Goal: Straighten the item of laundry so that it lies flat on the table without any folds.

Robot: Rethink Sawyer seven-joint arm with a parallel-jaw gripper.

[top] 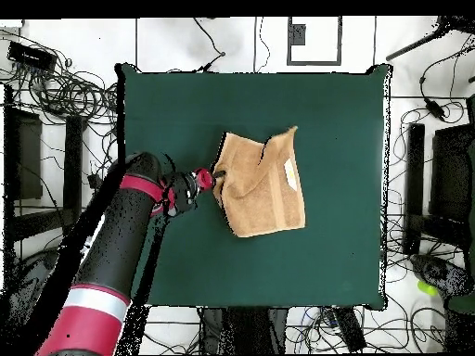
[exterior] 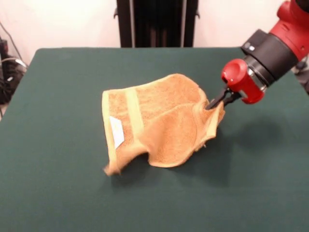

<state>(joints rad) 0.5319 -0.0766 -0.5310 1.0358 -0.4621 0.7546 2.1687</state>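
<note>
I see a pale wall behind the table [exterior: 53, 183], and in the overhead view the floor around it is strewn with cables [top: 65, 88] and dark equipment [top: 431, 199] on both sides. The table is covered in dark green cloth, and apart from the towel and the arm's shadow its surface looks bare.

The towel [exterior: 161, 123] sits around the middle of the table, slightly toward 3 o'clock in the overhead view. It is not flat: in the front view one flap is folded over the middle and the 3 o'clock edge is lifted off the cloth. A paler woven band [exterior: 135, 116] runs across it near the 9 o'clock end, with the small white label [exterior: 116, 131] just beside that band. The corner at about 7 o'clock curls up off the table.

The gripper [exterior: 214, 103] comes in from 2 o'clock in the front view, behind its red wrist [exterior: 240, 79]. Its dark jaws are closed on the towel's raised edge, pinching the cloth there. From overhead the arm [top: 116, 250] stretches across the table's 9 o'clock side, and nothing else lies between it and the towel.
</note>
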